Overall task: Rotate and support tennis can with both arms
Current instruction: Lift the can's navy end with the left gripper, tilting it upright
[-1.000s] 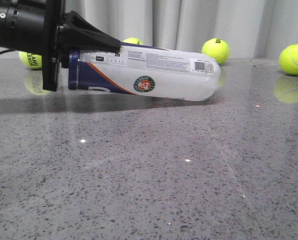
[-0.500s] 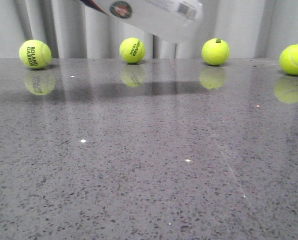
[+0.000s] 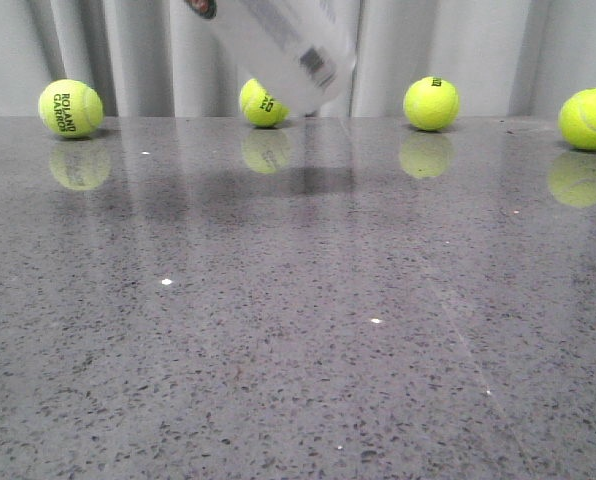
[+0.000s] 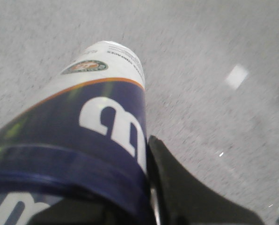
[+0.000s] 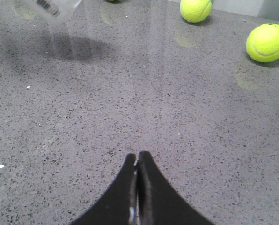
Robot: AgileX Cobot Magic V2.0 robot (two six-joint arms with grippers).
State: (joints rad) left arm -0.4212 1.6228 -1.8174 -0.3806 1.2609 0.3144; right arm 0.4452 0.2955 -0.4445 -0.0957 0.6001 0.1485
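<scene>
The can [image 4: 97, 136] is navy at its rim end with big white lettering, a thin orange stripe parting the navy from a white label that carries a round green-and-red logo; its far end [image 3: 298, 60] is clear, whitish plastic with a black barcode. The table [image 3: 298, 330] is grey stone speckled with dark flecks and glossy enough to carry pale yellow-green reflections, and the balls [image 3: 70, 108] along its far edge are bright yellow-green, some with black print. Both arms' fingers [image 5: 138, 197] are black, as is the one [image 4: 186, 197] beside the can.
</scene>
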